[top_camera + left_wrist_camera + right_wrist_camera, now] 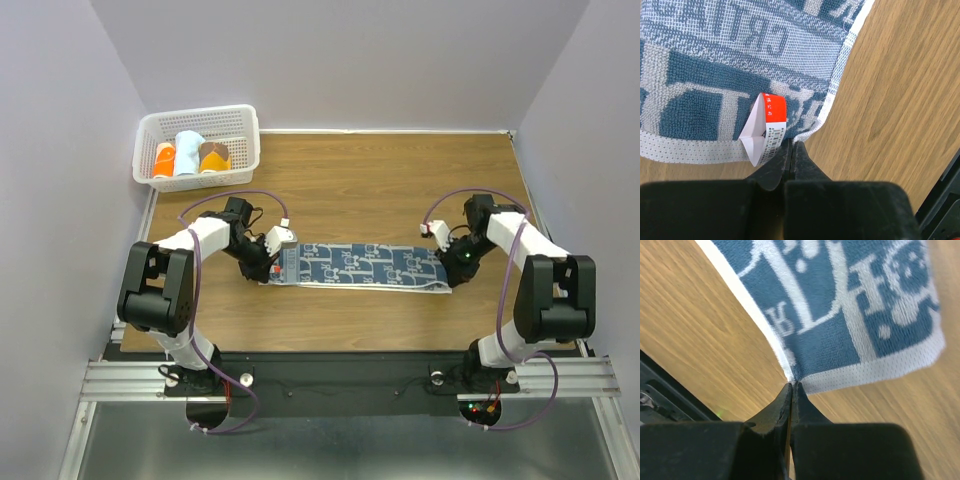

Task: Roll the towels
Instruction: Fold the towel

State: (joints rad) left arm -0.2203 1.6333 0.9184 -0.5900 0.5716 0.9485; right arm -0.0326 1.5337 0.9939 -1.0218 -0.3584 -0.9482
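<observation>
As my left end effector [791,149] and right end effector [792,386] clamp the towel [360,265] by its corners, uneven pulling could free one.

Bright, even light, faint shadows; the towel [830,315] looks soft-focused above the right hand [791,385].

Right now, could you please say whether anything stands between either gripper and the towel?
Nothing visible does. The left gripper is shut on the towel at the corner beside its paper tag, and the right gripper on a corner of the opposite end.
</observation>
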